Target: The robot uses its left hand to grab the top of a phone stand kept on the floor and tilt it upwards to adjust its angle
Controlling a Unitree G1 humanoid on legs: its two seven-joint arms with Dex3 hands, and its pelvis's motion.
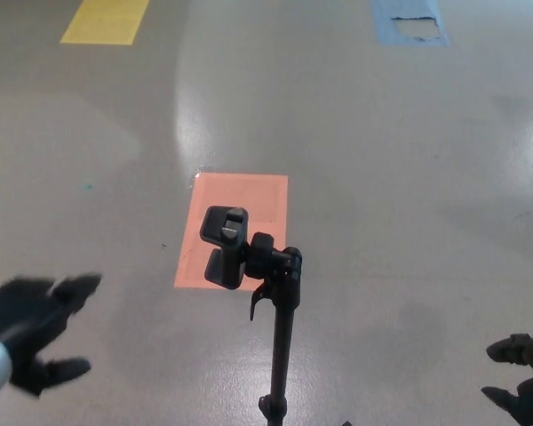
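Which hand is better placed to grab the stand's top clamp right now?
Left. The left hand is low but open beside the clamp; the right hand sits at the frame's far corner.

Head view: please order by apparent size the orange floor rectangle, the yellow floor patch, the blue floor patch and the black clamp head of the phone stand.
1. Orange floor rectangle
2. Yellow floor patch, cut by the frame edge
3. Blue floor patch, also cut; nearly alike
4. Black clamp head, though nearest the camera
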